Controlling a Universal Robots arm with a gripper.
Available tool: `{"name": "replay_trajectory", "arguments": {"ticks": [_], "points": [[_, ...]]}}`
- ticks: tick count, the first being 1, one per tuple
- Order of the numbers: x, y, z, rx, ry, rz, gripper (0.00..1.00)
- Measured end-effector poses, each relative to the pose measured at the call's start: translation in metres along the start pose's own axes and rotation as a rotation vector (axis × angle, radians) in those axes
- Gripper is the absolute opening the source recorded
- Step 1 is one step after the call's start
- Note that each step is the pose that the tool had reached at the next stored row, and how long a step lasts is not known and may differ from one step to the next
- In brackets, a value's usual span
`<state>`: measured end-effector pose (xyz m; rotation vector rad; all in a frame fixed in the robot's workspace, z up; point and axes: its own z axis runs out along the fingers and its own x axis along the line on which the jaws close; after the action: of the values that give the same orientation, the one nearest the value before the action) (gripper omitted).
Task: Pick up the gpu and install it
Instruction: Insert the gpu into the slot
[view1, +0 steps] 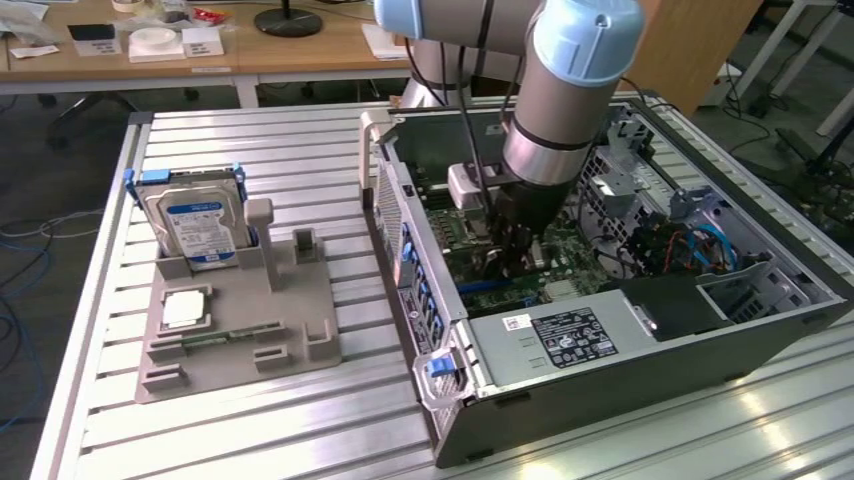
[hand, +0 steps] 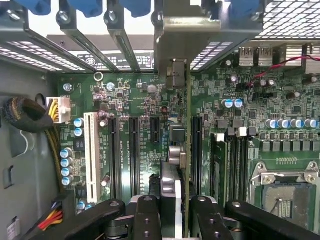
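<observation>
The gpu stands edge-on, gripped between narrowly parted jaws

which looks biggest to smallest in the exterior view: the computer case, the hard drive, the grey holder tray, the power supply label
1. computer case
2. grey holder tray
3. hard drive
4. power supply label

The hard drive and label look fairly close in size; the drive stands farther from the camera, so that pair is less sure.

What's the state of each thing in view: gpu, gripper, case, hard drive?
gpu: held edge-on between the jaws, down at the motherboard slots inside the case.
gripper: shut on the gpu.
computer case: side panel off, lying open.
motherboard: exposed, slots free.
hard drive: upright in the grey holder, untouched.
</observation>
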<state>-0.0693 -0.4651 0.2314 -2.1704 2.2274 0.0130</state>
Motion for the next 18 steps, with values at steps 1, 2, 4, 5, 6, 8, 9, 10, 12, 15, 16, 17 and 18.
{"name": "replay_trajectory", "arguments": {"ticks": [1, 2, 4, 5, 6, 8, 9, 10, 12, 15, 16, 17, 18], "points": [[0.0, 0.0006, 0.0007, -0.0003, 0.0, 0.0, 0.28], [0.0001, 0.0012, 0.0012, -0.0005, 0.0001, 0.0, 0.28], [0.0002, 0.0022, 0.0022, -0.0007, 0.0001, 0.0, 0.28], [0.0002, 0.0027, 0.0024, -0.0007, 0.0001, 0.0, 0.28], [0.0001, 0.0031, 0.0025, -0.0007, 0.0001, 0.0, 0.28], [0.0002, 0.0032, 0.0027, -0.0007, 0.0001, 0.0, 0.28], [0.0002, 0.0032, 0.0029, -0.0006, -0.0001, 0.0, 0.28], [0.0002, 0.0033, 0.0029, -0.0008, -0.0004, 0.0, 0.28], [0.0001, 0.0033, 0.0031, -0.0007, -0.0028, 0.0, 0.28], [0.0002, 0.0036, 0.0034, -0.0007, -0.0051, 0.0, 0.28], [0.0002, 0.0038, 0.0035, -0.0008, -0.0057, 0.0, 0.28], [0.0002, 0.004, 0.0038, -0.0007, -0.0062, 0.0, 0.28], [0.0002, 0.0042, 0.004, -0.0008, -0.0063, 0.0, 0.28]]}}
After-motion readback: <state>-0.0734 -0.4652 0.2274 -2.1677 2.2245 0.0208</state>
